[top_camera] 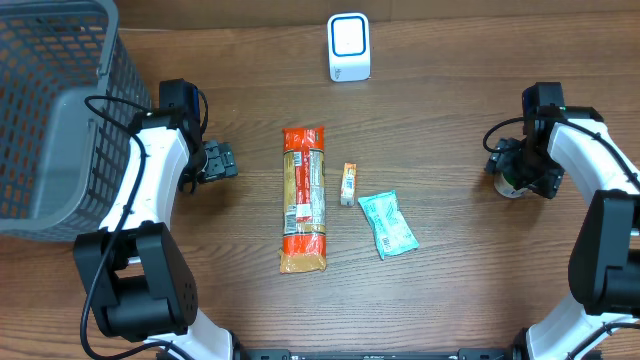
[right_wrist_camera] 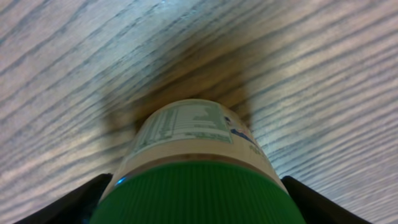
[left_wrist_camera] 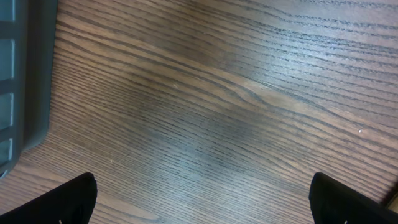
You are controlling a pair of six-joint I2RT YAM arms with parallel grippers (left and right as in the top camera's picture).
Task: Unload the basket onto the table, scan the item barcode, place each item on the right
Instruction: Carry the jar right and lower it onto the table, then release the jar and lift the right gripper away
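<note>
Right claw: fingers flanked the jar at its green lid; gripping or loose, could not tell.
Left claw: wide open, empty, over table.
Jar place: table's right side, well apart from scanner.

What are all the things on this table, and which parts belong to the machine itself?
basket: one, grey, far left corner
scanner: one, white with a blue-edged window, far edge, centre
long packet: one, orange-red, lying at the centre
small packet: one, orange, just right of the long packet
pouch: one, pale teal, right of the small packet, nearer the front
bottle: one, green cap and pale label, right side
table: one, brown wood, under everything
left arm, right arm: white and black, at the sides
left gripper: black, open over bare wood beside the basket
right gripper: black, fingers either side of the bottle; grip unclear
</note>
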